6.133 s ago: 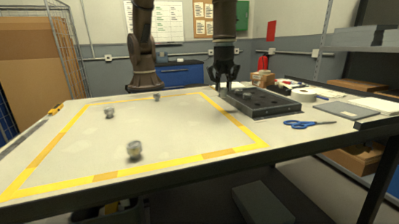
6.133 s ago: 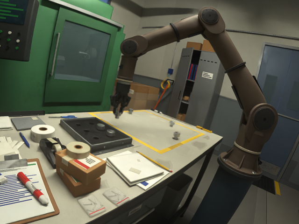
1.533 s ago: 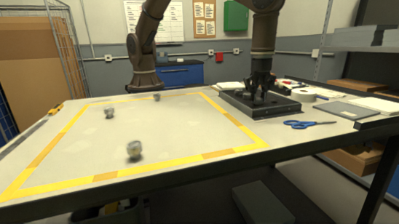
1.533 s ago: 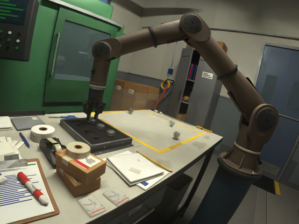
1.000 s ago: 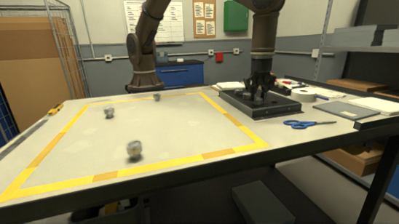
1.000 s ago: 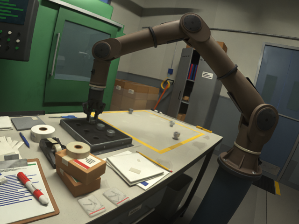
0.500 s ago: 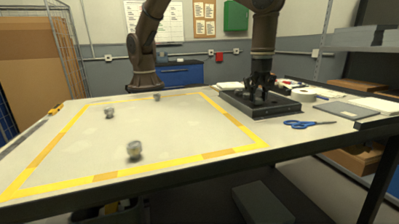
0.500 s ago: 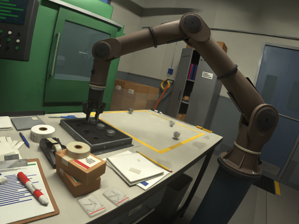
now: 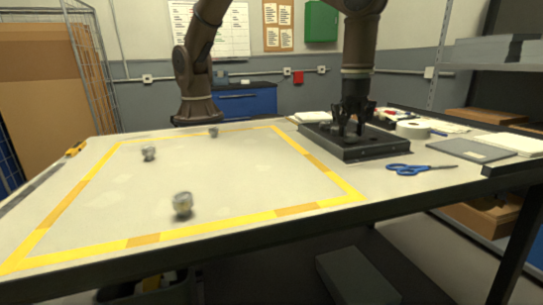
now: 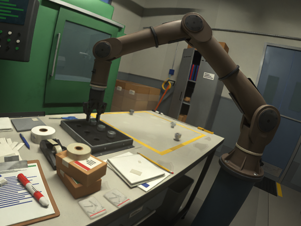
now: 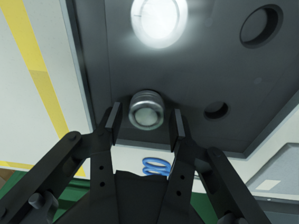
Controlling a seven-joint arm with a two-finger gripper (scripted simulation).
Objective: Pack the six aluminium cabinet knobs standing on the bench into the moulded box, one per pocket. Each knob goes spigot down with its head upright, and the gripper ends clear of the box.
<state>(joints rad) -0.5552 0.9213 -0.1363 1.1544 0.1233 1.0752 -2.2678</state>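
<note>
An aluminium knob [image 11: 146,114] sits head up in a corner pocket of the black moulded box [image 10: 96,135], and my gripper [image 11: 145,126] hangs right over it, open, with a finger on each side and holding nothing. Two more knobs [image 10: 101,127] [image 10: 111,133] sit in pockets along the same row. Three knobs stand on the bench inside the yellow tape: one near the front [image 9: 182,202], one to the left [image 9: 148,152], one at the far edge [image 9: 213,132]. The other pockets [image 11: 260,26] are empty.
The box lies just outside the yellow taped square [image 9: 317,163] on the bench's right. Blue scissors [image 9: 413,169], a tape roll [image 9: 413,128] and a grey pad [image 9: 470,150] lie beside it. A tape dispenser [image 10: 51,148] and stacked cartons [image 10: 80,170] stand further along.
</note>
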